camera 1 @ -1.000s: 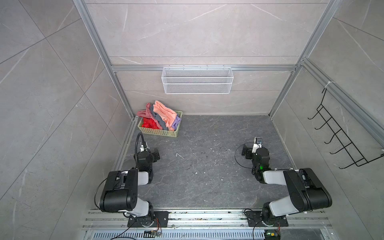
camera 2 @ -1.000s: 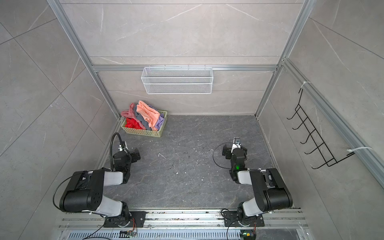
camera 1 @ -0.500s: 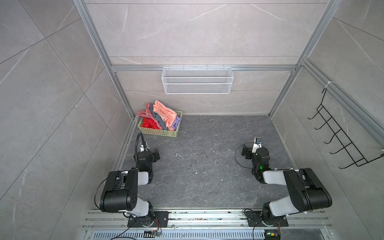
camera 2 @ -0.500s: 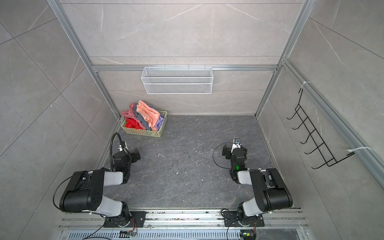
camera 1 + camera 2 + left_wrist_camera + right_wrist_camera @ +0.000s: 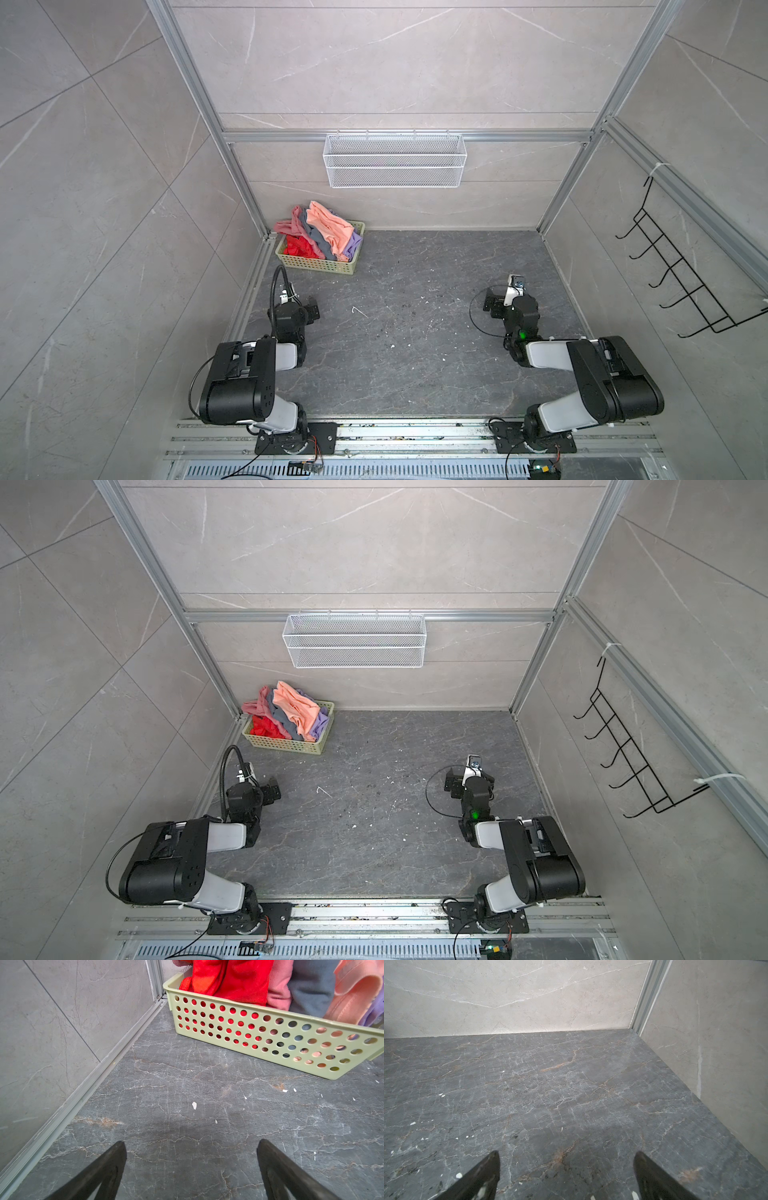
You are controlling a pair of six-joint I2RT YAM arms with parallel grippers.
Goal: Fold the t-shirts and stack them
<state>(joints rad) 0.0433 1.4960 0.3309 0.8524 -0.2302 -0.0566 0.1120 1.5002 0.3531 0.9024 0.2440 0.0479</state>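
1. L claw [image 5: 191, 1142]: jaws spread wide, dark marbled worktop [image 5: 166, 1088] showing btwn them.
2. Green perforated basket [image 5: 270, 1028] sits on worktop ahead, apart from claw.
3. Bunched inside: red tee [image 5: 234, 978], pink tee [image 5: 278, 991], grey tee [image 5: 309, 989], peach tee [image 5: 353, 991], lavender tee [image 5: 375, 1012].
4. White flecks [image 5: 194, 1105] on worktop; alu rail [image 5: 87, 1093] + grey wall [image 5: 52, 1022] alongside.

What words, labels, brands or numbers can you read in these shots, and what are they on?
None can be read. No print shows on the t-shirts, the basket or the wire shelf; any marking on the arms is too small to read.
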